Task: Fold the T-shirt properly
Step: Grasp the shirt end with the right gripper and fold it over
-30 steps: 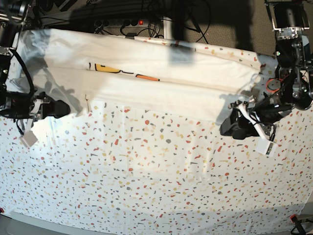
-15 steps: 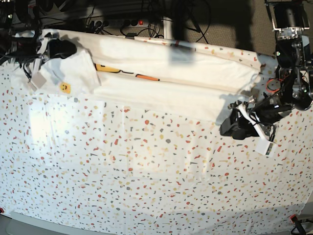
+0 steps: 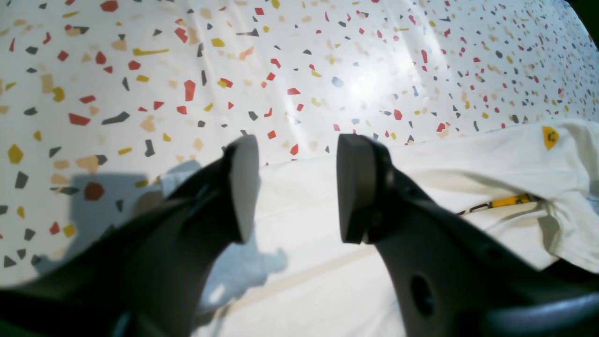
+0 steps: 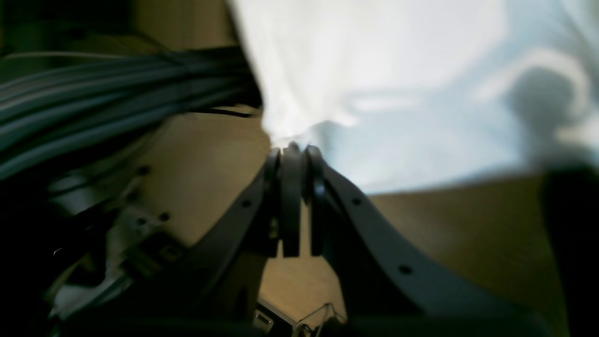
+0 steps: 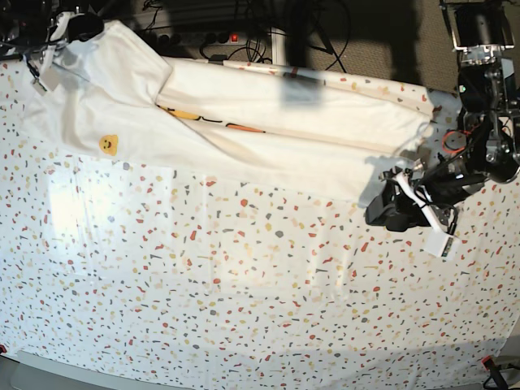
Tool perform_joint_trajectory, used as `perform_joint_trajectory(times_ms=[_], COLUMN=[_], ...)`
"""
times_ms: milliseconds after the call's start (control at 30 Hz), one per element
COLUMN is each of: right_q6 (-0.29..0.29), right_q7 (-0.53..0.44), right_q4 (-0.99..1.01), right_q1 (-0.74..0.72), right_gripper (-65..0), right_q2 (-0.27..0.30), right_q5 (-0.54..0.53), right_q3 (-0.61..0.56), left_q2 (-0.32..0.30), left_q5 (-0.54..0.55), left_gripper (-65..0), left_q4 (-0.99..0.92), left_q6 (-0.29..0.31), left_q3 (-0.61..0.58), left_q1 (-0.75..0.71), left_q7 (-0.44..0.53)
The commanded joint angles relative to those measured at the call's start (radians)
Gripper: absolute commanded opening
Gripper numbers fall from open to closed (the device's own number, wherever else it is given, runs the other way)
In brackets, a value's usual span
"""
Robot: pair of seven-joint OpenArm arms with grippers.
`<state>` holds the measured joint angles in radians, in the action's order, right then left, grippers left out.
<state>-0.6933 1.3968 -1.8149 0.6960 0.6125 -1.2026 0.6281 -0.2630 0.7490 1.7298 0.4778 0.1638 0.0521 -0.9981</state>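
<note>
The white T-shirt (image 5: 276, 150) lies as a long folded band across the far side of the table, with strips of yellow and orange print (image 5: 191, 115) showing in a fold. A small yellow smiley (image 5: 107, 145) sits on its left part. My right gripper (image 5: 71, 26) is at the far left corner, shut on a pinch of the T-shirt (image 4: 355, 61), and the cloth hangs from it. My left gripper (image 5: 376, 213) stands open, well above the shirt's right end. In the left wrist view that gripper (image 3: 297, 187) has nothing between its fingers, and the T-shirt (image 3: 468, 168) lies under it.
The table wears a white covering with coloured speckles (image 5: 244, 284), running to the front edge. Cables and a power strip (image 5: 219, 36) lie behind the back edge. A small orange object (image 5: 451, 140) sits by the left arm's base at the right.
My right gripper has carried the shirt's left end from the near left side up to the far left corner, spreading that part and showing the smiley. The left arm has not moved.
</note>
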Motion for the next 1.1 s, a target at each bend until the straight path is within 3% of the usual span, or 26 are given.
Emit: perform_joint_trajectory(times_ms=[0,333,900,1067], right_q6=[-0.005,-0.005,-0.005,-0.005], right_q7=[-0.001,-0.001,-0.001,-0.187], right_q4=[-0.014,-0.014,-0.014,-0.013], right_q1=[0.003,0.003,0.002,-0.019], right_gripper=[-65.0,-65.0,-65.0,-65.0], right_q2=[0.019,0.019,0.016,0.016], right_q5=[0.008,0.052,0.041,0.126], right_q3=[0.032,0.228,0.231,0.231], left_q2=[-0.009,-0.009,-0.009,-0.009], left_q5=[0.018,0.018,0.018,0.018], left_gripper=[-38.3,-38.4,-38.4,-38.3], left_q4=[0.017,0.017,0.017,0.017], left_q6=[0.004,0.004,0.004,0.004], left_q3=[0.006,0.006,0.006,0.006], left_q1=[0.017,0.017,0.017,0.017], left_q7=[0.019,0.019,0.019,0.019])
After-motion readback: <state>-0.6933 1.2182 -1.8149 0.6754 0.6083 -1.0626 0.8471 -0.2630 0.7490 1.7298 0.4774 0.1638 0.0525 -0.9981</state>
